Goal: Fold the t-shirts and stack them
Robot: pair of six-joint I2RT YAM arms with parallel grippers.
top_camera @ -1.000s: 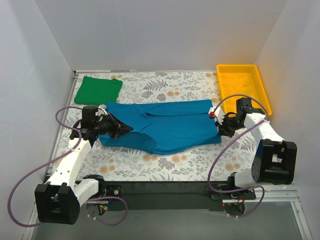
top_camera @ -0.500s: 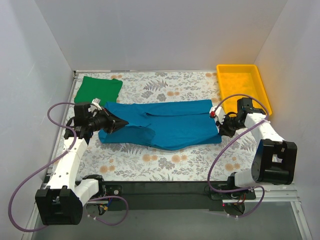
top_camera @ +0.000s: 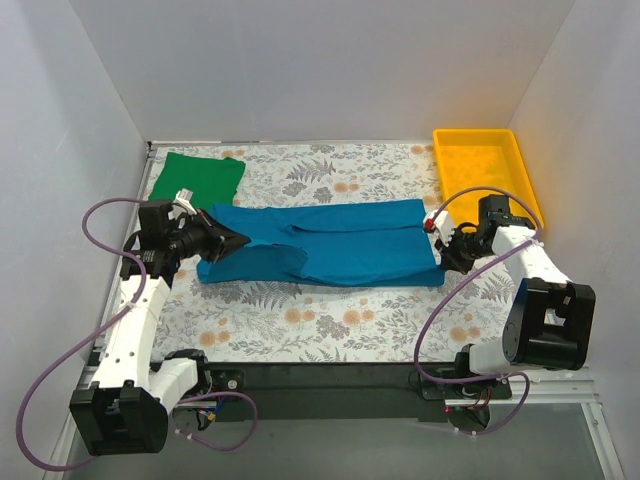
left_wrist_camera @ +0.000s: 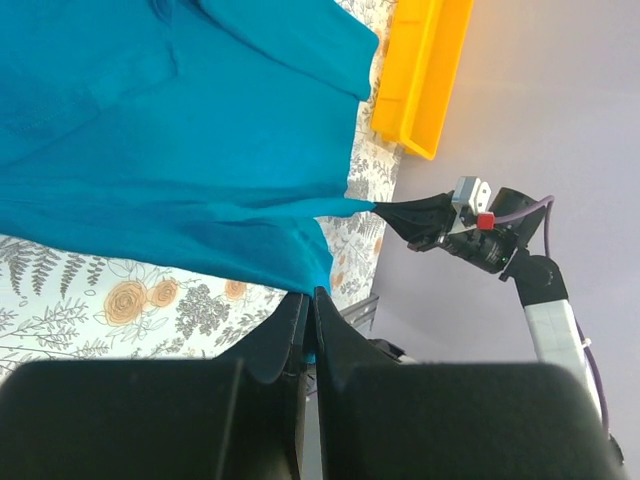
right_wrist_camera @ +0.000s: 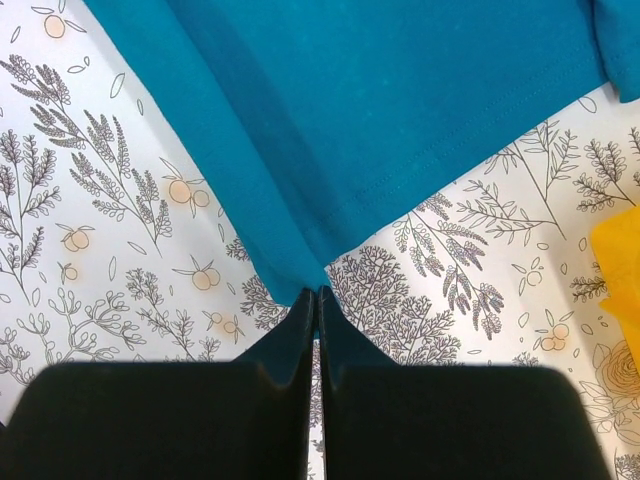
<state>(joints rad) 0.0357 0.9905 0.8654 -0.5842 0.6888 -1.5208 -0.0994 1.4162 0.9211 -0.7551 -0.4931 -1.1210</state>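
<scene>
Looking across the floral desk (top_camera: 330, 320), I see the teal-blue t-shirt (top_camera: 340, 245) stretched out across its middle, left to right. The green t-shirt (top_camera: 197, 180) lies folded in the far left corner, and the yellow tray (top_camera: 475, 133) sits in the far right corner. My left end effector (top_camera: 235, 243) is clenched on the teal-blue t-shirt at its left end. My right end effector (top_camera: 443, 262) is clenched on its near right corner.

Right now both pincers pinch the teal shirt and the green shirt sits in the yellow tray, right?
No: the green shirt lies on the table, far-left corner, not in the yellow tray; top view shows it. Left pincer and right pincer do pinch the teal shirt.
</scene>
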